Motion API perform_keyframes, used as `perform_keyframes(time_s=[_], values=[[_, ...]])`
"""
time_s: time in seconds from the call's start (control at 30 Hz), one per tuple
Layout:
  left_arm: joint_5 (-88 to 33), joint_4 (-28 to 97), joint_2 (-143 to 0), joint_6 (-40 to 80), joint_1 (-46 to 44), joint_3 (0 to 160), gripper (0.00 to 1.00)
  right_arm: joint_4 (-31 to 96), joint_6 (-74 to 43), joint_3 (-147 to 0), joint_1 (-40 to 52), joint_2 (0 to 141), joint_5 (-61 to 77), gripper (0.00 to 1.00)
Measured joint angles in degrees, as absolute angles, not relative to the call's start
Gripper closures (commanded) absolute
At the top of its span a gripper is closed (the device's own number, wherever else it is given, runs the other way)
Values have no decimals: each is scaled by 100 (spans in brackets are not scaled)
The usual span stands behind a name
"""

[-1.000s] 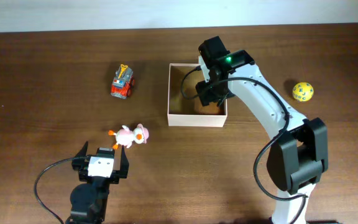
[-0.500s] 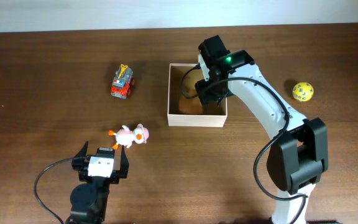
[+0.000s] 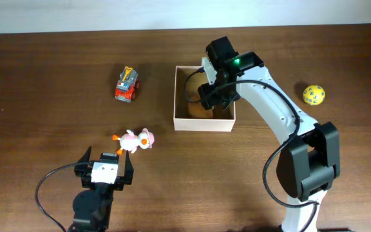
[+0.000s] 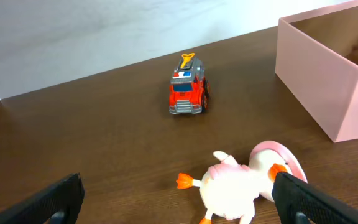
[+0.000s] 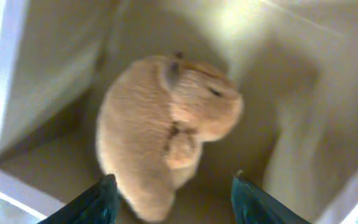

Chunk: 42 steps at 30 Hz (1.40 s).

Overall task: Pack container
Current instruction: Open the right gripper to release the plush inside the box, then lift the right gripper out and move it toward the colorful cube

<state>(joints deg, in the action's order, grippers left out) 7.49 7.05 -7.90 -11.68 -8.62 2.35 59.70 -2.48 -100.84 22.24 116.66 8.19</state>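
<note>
With the right end effector point(image 5: 174, 182) spread apart at about the rim of the container point(image 3: 203, 123) at 12 o'clock on the desk point(image 3: 44, 96), either finger could snag the tan plush toy point(image 5: 160, 137) lying before it, or hook the 3 o'clock wall on withdrawal and drag the container askew

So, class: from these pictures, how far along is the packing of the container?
Done: a tan plush toy lies inside the container. In hand: the right jaws hang open above it, so it looks released. To do: the pink duck, fire truck and yellow ball sit on the table outside; the left jaws stand open by the duck.
</note>
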Motion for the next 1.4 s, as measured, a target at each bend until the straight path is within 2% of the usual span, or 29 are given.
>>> perform_keyframes(time_s=[0.03, 0.2, 0.23, 0.9, 1.1, 1.4], values=[[751, 705, -790, -1166, -862, 235, 1, 5929, -185, -10084, 2224, 11666, 950, 47], [751, 705, -790, -1166, -862, 235, 1, 5669, -16, -10084, 2224, 11666, 1426, 80], [749, 705, -790, -1166, -862, 235, 1, 5651, 14, -10084, 2224, 11666, 1496, 83], [749, 705, -792, -1166, -862, 233, 1, 5170, 54, -10088, 2515, 11666, 1813, 86], [751, 705, -790, -1166, -862, 235, 1, 5201, 73, -10088, 2512, 11666, 1815, 96], [749, 705, -790, -1166, -862, 235, 1, 4978, 89, -10095, 2530, 11830, 1813, 96]])
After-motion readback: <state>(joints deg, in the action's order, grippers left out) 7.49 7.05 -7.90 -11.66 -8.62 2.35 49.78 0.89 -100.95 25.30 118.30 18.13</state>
